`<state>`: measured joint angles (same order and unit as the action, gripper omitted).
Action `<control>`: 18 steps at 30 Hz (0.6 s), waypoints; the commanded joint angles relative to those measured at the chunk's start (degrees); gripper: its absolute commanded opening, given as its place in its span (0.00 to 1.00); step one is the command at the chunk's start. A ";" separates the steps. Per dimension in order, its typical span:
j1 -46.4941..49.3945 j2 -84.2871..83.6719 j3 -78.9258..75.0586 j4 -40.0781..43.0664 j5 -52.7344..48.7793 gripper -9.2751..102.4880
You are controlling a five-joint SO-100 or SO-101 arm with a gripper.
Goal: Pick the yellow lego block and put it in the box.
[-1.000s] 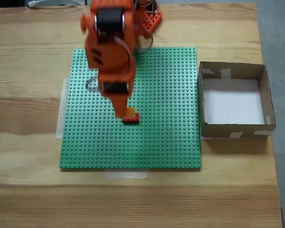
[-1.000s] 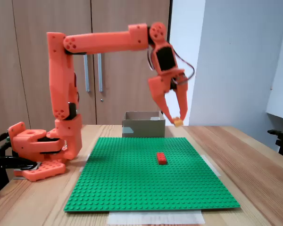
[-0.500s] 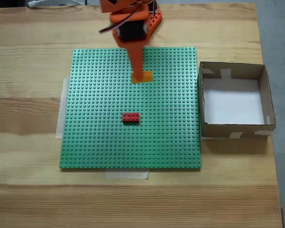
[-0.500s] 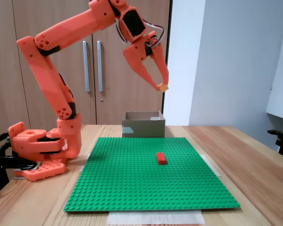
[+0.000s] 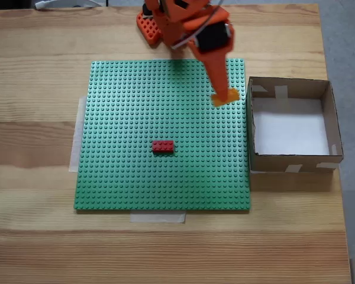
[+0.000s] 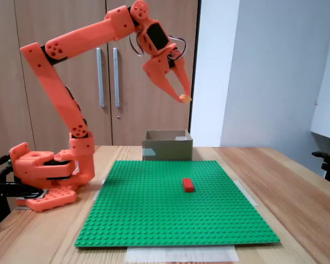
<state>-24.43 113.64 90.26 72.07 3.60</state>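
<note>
My orange gripper is high above the green baseplate, shut on the yellow lego block at its fingertips. In the top-down fixed view the block hangs over the plate's right part, just left of the box. In the side fixed view the box stands behind the plate, well below the gripper. Its white bottom holds nothing.
A red brick sits near the middle of the baseplate. The arm's base stands at the plate's back edge in the top-down view. Wooden table surrounds the plate; cabinet doors are behind.
The arm lifted the yellow block off the plate beside the red brick, rose high, then swung right toward the box. The red brick stayed put.
</note>
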 commanded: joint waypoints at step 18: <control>-13.97 -9.40 -1.85 -8.88 -1.49 0.08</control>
<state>-37.35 106.00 93.52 62.58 2.72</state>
